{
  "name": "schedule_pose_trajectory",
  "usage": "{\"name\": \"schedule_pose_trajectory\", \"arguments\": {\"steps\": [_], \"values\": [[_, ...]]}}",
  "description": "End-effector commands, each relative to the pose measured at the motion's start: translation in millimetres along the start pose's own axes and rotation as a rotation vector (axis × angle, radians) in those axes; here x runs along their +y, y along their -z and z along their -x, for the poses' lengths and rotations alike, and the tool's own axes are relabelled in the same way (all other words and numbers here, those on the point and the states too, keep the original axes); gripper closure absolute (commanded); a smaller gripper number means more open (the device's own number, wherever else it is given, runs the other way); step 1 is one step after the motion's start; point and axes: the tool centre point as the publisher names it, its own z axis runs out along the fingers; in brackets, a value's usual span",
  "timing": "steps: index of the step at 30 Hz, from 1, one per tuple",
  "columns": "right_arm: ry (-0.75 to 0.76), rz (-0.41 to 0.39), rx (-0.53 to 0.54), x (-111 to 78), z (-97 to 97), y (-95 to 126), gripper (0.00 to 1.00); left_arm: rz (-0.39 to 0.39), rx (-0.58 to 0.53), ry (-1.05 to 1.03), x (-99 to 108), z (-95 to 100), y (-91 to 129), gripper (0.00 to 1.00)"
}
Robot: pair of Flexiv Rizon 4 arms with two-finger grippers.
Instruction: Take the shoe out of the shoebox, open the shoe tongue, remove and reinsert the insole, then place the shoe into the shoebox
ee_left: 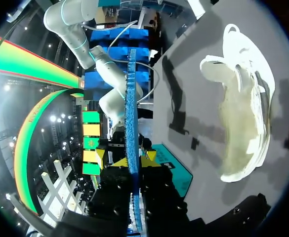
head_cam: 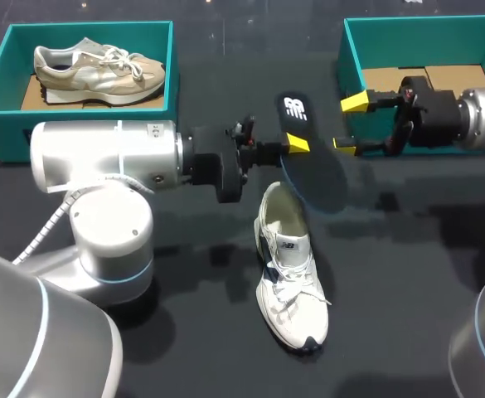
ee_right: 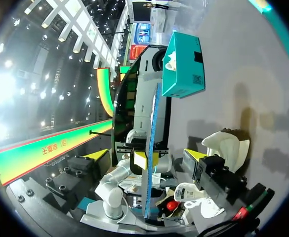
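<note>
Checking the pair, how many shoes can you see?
2: a beige shoe in the left shoebox, a white shoe on the table. The right shoebox is partly hidden.

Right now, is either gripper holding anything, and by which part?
The left gripper holds the insole, pinched across its two faces roughly mid-length, a little nearer the logo end. The right gripper is open and holds nothing.

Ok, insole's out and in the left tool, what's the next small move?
Probably lower the left tool so the insole noses into the white shoe, whose opening lies right beneath it. The right tool stands open alongside, holding nothing.
</note>
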Motion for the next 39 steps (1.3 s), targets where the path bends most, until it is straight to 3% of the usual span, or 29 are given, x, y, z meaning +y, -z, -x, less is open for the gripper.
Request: {"name": "schedule_pose_trajectory", "arguments": {"steps": [1,4,7,39], "values": [[0.003,0.013,-0.013,-11.0,-3.4,11,0.00,-0.002,0.006,0.001,-6,0.4,21,1.00],[0.000,0.015,-0.018,-15.0,-4.1,15,0.00,0.000,0.008,0.001,-7,0.9,29,1.00],[0.000,0.015,-0.018,-15.0,-4.1,15,0.00,-0.100,0.002,0.122,-7,3.3,38,1.00],[0.000,0.015,-0.018,-15.0,-4.1,15,0.00,-0.089,0.010,0.150,-6,2.5,39,1.00]]}}
